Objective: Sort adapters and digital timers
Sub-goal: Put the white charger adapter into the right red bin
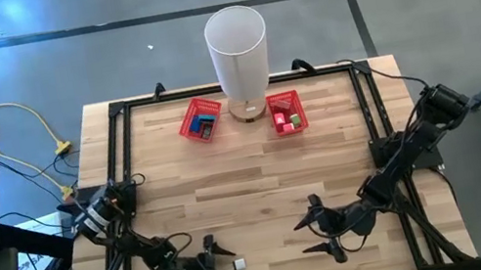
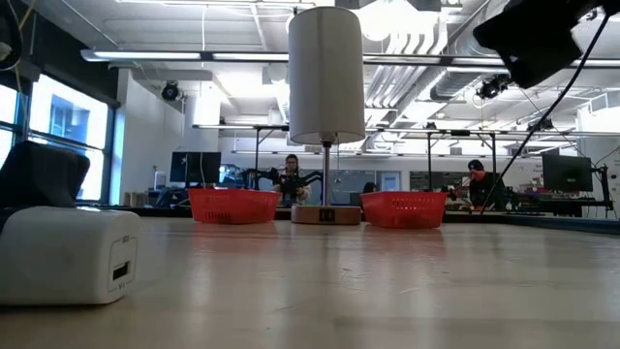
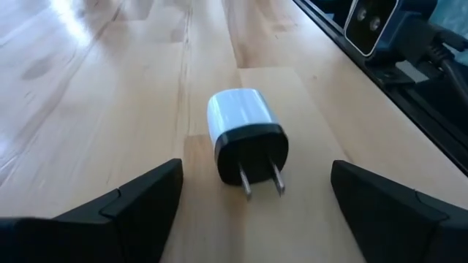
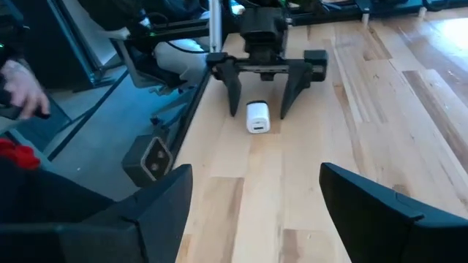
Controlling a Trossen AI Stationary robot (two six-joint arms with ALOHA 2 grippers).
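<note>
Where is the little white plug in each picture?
High view: the plug lies near the table's front edge, by the left gripper.
Low view: at far left.
Left wrist view: centre.
Right wrist view: upper middle.
Shared landmark: the left gripper's open fingers around it.

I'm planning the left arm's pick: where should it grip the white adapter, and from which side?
Grip the white adapter across its flat white sides, approaching prong-end on. It lies on its side, prongs toward the open left claw, whose fingers already flank it.

White lamp (image 1: 238,51) stands at 12 o'clock on table (image 1: 260,186); people seated in room behind, low view.
</note>
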